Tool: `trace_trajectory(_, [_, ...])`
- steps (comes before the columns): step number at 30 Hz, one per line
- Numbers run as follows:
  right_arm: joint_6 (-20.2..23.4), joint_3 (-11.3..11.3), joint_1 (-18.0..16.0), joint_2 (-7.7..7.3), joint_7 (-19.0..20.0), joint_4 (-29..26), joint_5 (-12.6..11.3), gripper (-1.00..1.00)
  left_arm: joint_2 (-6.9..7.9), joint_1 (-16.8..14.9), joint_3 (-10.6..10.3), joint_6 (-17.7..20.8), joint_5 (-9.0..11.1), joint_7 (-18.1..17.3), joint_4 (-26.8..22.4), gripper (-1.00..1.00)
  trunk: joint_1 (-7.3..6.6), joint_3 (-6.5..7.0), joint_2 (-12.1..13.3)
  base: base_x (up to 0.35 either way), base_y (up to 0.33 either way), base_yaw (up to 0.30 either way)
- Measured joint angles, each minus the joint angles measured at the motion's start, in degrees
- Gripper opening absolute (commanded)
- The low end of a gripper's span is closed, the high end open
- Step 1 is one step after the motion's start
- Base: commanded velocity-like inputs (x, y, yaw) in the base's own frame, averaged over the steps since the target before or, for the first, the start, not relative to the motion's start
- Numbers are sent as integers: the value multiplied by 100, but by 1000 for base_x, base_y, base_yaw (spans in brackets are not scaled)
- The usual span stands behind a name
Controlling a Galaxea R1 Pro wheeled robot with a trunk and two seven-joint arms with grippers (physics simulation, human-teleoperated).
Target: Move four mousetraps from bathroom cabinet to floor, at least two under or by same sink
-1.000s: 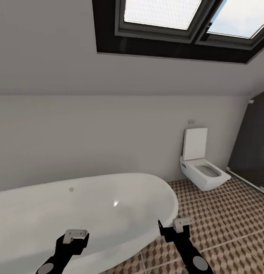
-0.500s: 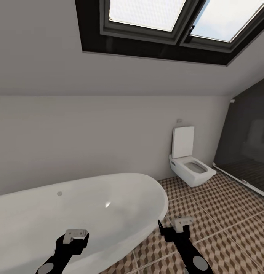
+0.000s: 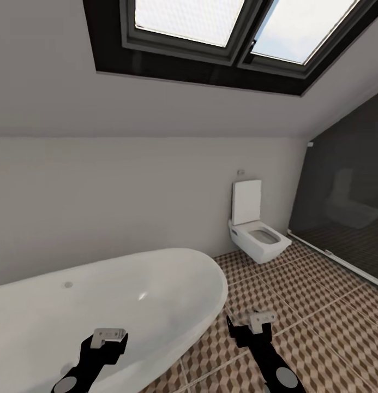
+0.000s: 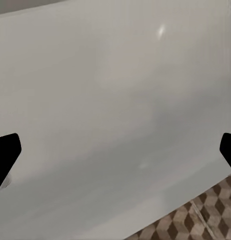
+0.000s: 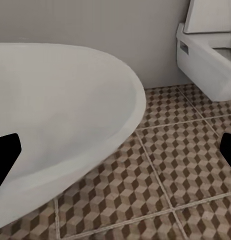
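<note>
Nearest, low in the head view: left gripper (image 3: 109, 334) and right gripper (image 3: 258, 320), both raised on black arms. In each wrist view, dark fingertips (image 4: 6, 150) parted to opposite edges of the picture, nothing between them — both wide open, both empty. Under the left gripper, the white oval bathtub (image 3: 129, 295); its smooth side also close ahead in the left wrist view. Under the right gripper, the bathroom floor (image 3: 309, 327) with its brown, beige and white cube tiles, running past the tub's rounded end. Further back, a white toilet (image 3: 257, 237) against the pale wall, lid up. To its right, a dark glass shower screen (image 3: 347, 202). Highest and farthest, a dark-framed skylight (image 3: 221, 33) in the sloped ceiling.
</note>
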Motion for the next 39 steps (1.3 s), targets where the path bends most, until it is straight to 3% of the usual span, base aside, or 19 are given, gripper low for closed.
trace_trajectory(15, [1, 0, 0, 0, 1, 0, 0, 100, 3, 0, 3, -1, 0, 1, 10, 100, -2, 0, -1, 85, -22, -182])
trace_trajectory(31, [1, 0, 0, 1, 0, -1, 0, 100, 4, 0, 4, -2, 0, 1, 4, 100, -2, 0, -1, 243, -201, -184])
trace_trajectory(39, [2, -1, 0, 1, 0, -1, 0, 100, 6, 0, 8, -3, 0, 1, 6, 100, 0, 0, 0, 90, -255, -188])
